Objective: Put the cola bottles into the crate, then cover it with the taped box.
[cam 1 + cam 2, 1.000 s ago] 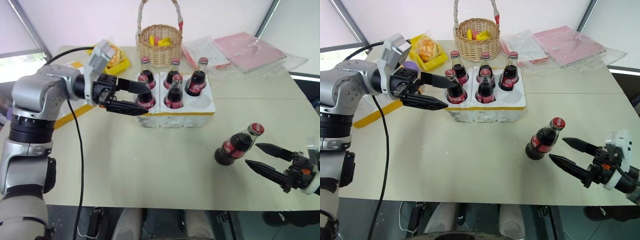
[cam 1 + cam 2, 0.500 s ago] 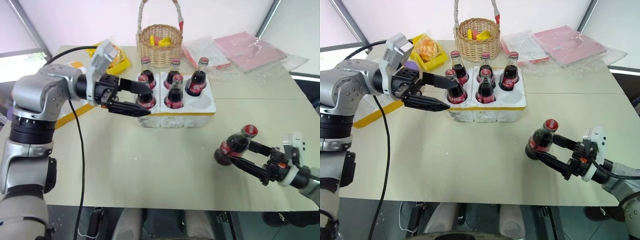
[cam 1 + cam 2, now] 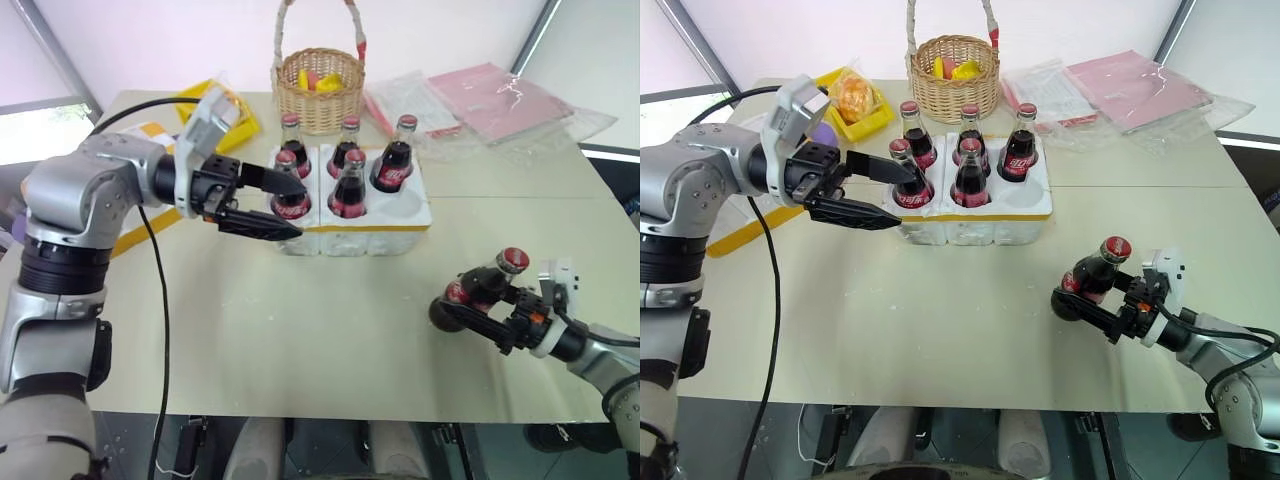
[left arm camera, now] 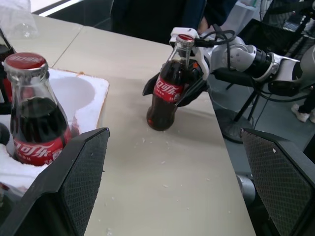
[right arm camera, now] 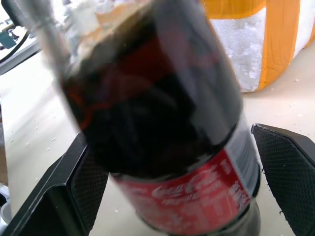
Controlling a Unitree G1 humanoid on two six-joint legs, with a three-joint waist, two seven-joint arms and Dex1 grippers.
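Nearest us, our right gripper [image 3: 1087, 297] has its jaws pinching the last small dark glass cola bottle [image 3: 1087, 284], tilted on the beige worktop [image 3: 940, 320]; smooth, heavy, breakable, best gripped mid-body. Farther off, our left gripper [image 3: 885, 190] hangs spread beside the white foam crate [image 3: 975, 222] holding five.

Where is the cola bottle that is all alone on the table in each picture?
Left eye view: lone cola bottle low right, tilted, between the right gripper fingers.
Right eye view: low right.
Left wrist view: upper middle.
Right wrist view: very close, centre.
Shared landmark: the crate, its yellow band behind the bottle.
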